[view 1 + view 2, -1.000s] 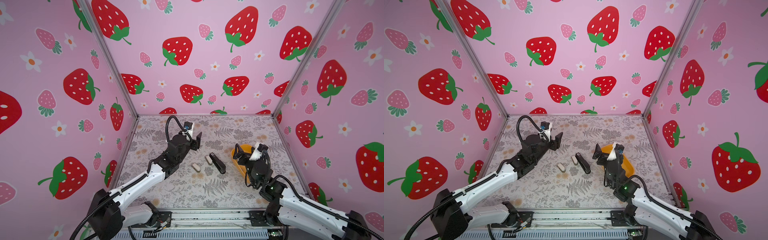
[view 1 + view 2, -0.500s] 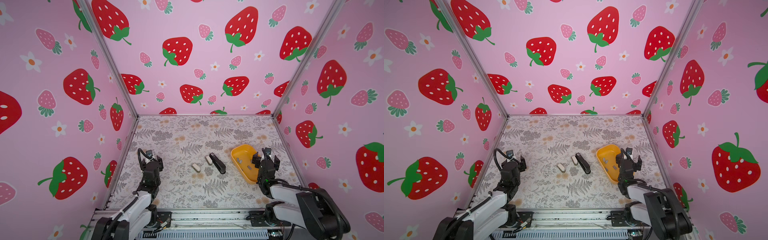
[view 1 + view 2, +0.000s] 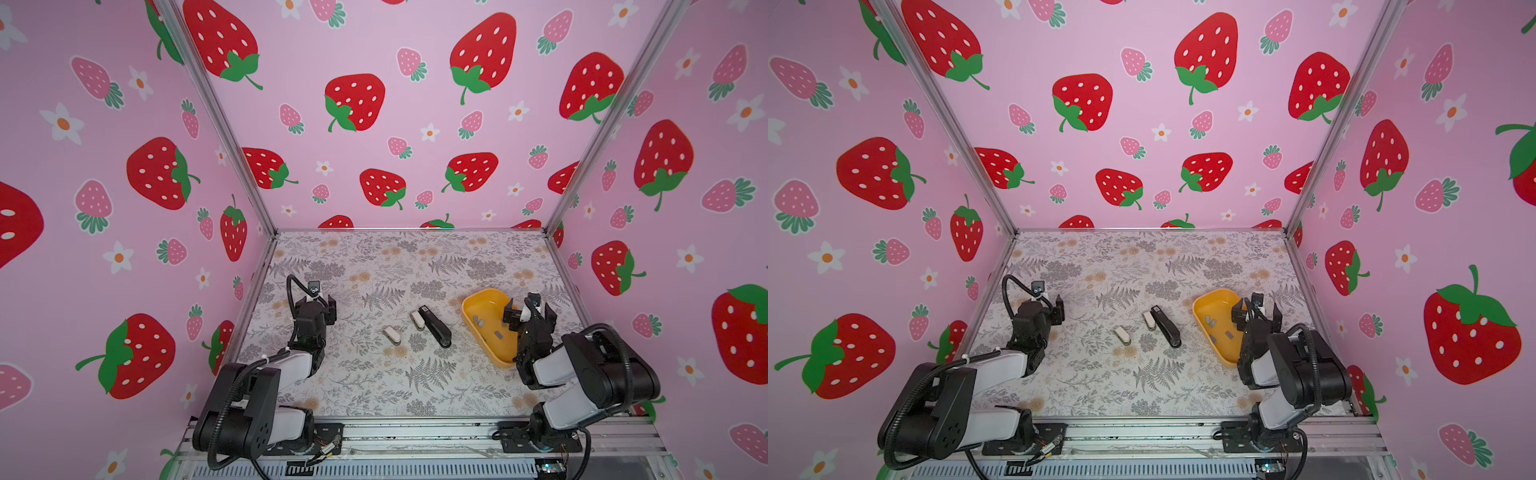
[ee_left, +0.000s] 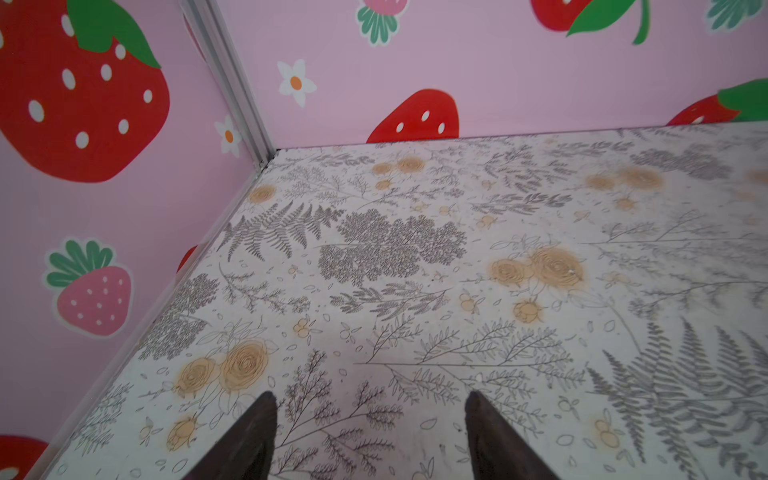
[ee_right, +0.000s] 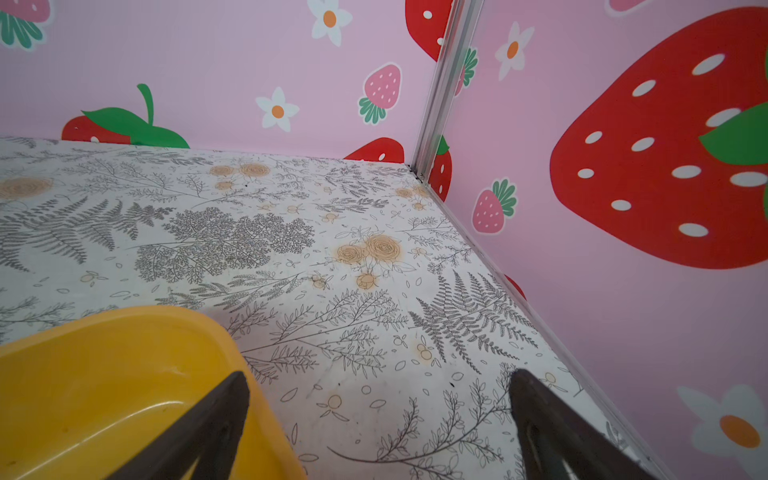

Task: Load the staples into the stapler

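The right gripper (image 5: 378, 376) is spread wide and empty, one finger (image 5: 216, 411) over the edge of the yellow tray (image 5: 104, 374). The staples (image 3: 478, 321), short grey strips, lie loose in that tray just inward of it, toward the middle, so the right arm is clearly the nearer one. The left gripper (image 4: 370, 397), likewise spread and empty, hangs well apart from them. Between the arms lies the black stapler (image 3: 435, 326), its long axis slanting from far-left to near-right.
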